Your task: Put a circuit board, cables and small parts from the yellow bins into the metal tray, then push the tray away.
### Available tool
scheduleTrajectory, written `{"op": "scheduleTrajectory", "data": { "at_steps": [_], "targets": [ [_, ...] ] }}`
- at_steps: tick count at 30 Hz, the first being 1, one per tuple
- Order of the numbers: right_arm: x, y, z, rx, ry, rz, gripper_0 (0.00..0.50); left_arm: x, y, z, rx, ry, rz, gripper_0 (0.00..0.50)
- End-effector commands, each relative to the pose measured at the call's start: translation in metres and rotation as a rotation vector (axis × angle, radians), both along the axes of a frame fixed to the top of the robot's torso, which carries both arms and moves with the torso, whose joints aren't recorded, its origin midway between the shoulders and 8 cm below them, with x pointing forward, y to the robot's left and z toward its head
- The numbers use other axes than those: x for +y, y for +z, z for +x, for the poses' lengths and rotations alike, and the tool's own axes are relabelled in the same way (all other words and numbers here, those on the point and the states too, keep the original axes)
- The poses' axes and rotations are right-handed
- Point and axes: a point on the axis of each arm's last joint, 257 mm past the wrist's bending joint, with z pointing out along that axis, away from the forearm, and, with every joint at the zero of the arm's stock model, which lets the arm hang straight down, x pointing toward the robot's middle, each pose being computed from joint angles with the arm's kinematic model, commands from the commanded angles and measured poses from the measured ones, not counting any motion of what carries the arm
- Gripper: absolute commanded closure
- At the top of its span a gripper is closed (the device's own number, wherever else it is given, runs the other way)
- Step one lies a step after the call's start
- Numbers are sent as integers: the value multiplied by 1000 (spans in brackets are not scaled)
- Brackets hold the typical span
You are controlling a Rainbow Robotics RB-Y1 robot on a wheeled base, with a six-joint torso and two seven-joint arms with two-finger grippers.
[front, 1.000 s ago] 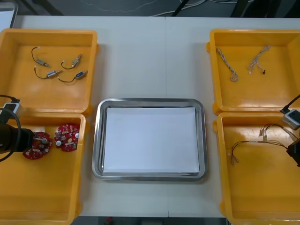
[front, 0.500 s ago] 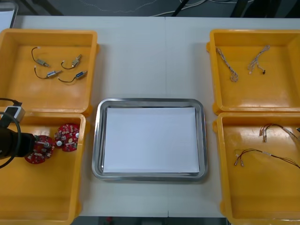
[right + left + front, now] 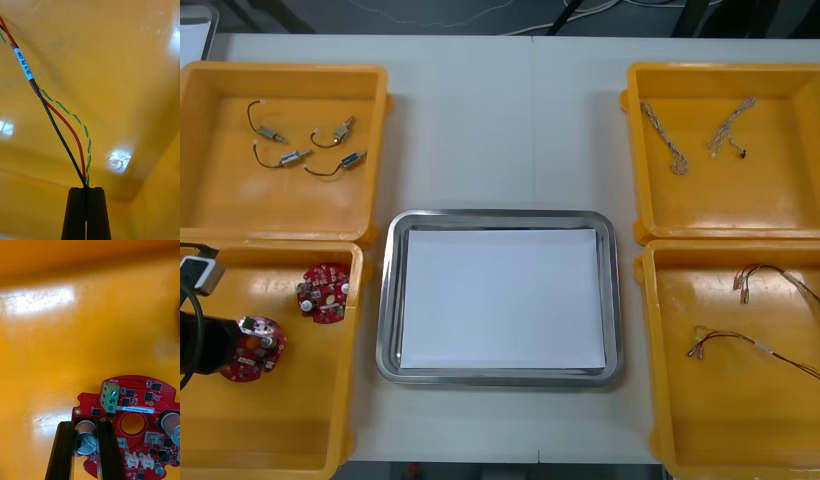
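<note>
Looking down from the front, the light table (image 3: pixel 480 130) was the biggest thing, with yellow bins parked at both sides of me: the far-left bin (image 3: pixel 220 200), the near-left bin (image 3: pixel 280 420), the far-right bin (image 3: pixel 780 205) and the near-right bin (image 3: pixel 730 430). The metal tray (image 3: pixel 500 216) sat between them, white inside, close to the near bins but not touching them as far as I could tell.

My left gripper (image 3: pixel 246 326) was over the near-left bin, at its outer side. In the left wrist view that gripper (image 3: pixel 85 427) had its fingers (image 3: pixel 64 450) pinching a small silver cylinder standing on a round red circuit board (image 3: pixel 88 403), one finger on each side of it. From the front, that circuit board (image 3: pixel 262 352) sat apart from the other circuit board (image 3: pixel 323 292), which lay nearer the tray.

My right gripper (image 3: pixel 86 189) was inside a bin, fingers pressed together on a held cable (image 3: pixel 23 63) of black, red and twisted green-yellow strands.

Two red and yellow cables (image 3: pixel 770 275) lay in the near-right bin, and two twisted cables (image 3: pixel 670 150) in the far-right bin. Four small metal parts (image 3: pixel 293 157) with black leads lay scattered in the far-left bin.
</note>
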Motion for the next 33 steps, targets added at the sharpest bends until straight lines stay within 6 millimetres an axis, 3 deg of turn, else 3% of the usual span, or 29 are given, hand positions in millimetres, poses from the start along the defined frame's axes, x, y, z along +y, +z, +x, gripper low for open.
{"op": "scheduleTrajectory", "data": {
  "at_steps": [1, 2, 3, 4, 5, 6, 7, 13, 20, 26, 33],
  "targets": [
    [-2, 6, -5, -22, -36, 7, 468, 1, 3, -11, -29, -74, 36, 500],
    [-1, 6, -5, -23, -36, 9, 448, 2, 2, -12, -31, -74, 36, 500],
    [-1, 7, -5, -23, -34, 7, 356, 3, 0, -13, -35, -76, 40, 500],
    [-1, 7, -5, -24, -33, 7, 230, 4, -1, -15, -40, -76, 41, 500],
    [-1, 7, -5, -26, -32, 8, 165, 3, -2, -16, -39, -78, 40, 500],
    [0, 8, -4, -28, -30, 6, 55, 4, -3, -17, -42, -80, 44, 500],
    [1, 9, -3, -30, -28, 7, 0, 5, -5, -19, -44, -80, 46, 500],
    [6, 21, 6, -57, 4, -14, 0, 8, -11, -27, -53, -79, 43, 500],
    [26, 38, 35, -93, 77, -19, 0, 14, -19, -36, -55, -63, 40, 500],
    [50, 49, 63, -134, 151, -25, 0, 13, -24, -38, -51, -14, 2, 500],
    [59, 51, 77, -145, 188, -32, 0, 13, -25, -33, -66, 7, 2, 500]
  ]
}}
